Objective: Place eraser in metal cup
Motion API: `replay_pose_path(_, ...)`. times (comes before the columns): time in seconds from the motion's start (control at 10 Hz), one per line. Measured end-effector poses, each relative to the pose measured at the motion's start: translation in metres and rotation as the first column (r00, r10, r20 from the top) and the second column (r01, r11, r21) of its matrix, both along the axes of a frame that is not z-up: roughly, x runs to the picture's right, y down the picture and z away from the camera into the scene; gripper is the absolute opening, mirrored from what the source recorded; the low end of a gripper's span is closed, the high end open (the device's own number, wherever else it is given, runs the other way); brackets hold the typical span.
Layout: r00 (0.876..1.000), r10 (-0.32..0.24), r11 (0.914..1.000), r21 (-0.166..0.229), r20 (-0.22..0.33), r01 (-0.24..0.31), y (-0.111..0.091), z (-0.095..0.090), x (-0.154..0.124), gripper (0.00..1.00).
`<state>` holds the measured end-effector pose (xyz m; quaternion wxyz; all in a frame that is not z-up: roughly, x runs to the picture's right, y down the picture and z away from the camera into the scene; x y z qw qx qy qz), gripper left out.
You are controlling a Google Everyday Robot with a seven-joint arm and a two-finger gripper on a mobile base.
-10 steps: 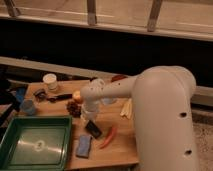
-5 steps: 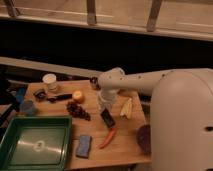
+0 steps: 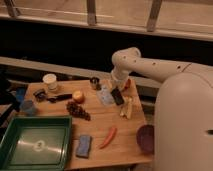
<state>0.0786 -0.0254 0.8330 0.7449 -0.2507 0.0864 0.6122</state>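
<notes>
The eraser (image 3: 118, 96), a small black block, hangs tilted over the table's far right. My gripper (image 3: 115, 89) is shut on its upper end, at the tip of the white arm that comes down from the right. The metal cup (image 3: 95, 83), small and silver-grey, stands upright near the table's far edge. It is a short way left of the eraser and slightly farther back. Eraser and cup are apart.
On the wooden table (image 3: 125, 150) are a white cup (image 3: 50, 81), a black-handled tool (image 3: 57, 97), an orange fruit (image 3: 78, 96), grapes (image 3: 78, 109), bananas (image 3: 126, 108), a red chili (image 3: 108, 136), a blue pad (image 3: 83, 145) and a purple bowl (image 3: 146, 138). A green tray (image 3: 35, 145) fills the front left.
The gripper has carried the eraser from near the table's front middle up and back toward the far edge, closer to the metal cup. The arm has swung back with it.
</notes>
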Motion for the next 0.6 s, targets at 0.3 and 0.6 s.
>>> replay_pose_path(0.3, 0.997, 0.077, 0.9896, 0.12, 0.018, -0.078, -0.07, -0.007, 0.028, 0.0)
replay_pose_path(0.6, 0.997, 0.076, 0.9892, 0.124, 0.022, -0.079, -0.072, -0.007, 0.026, 0.0)
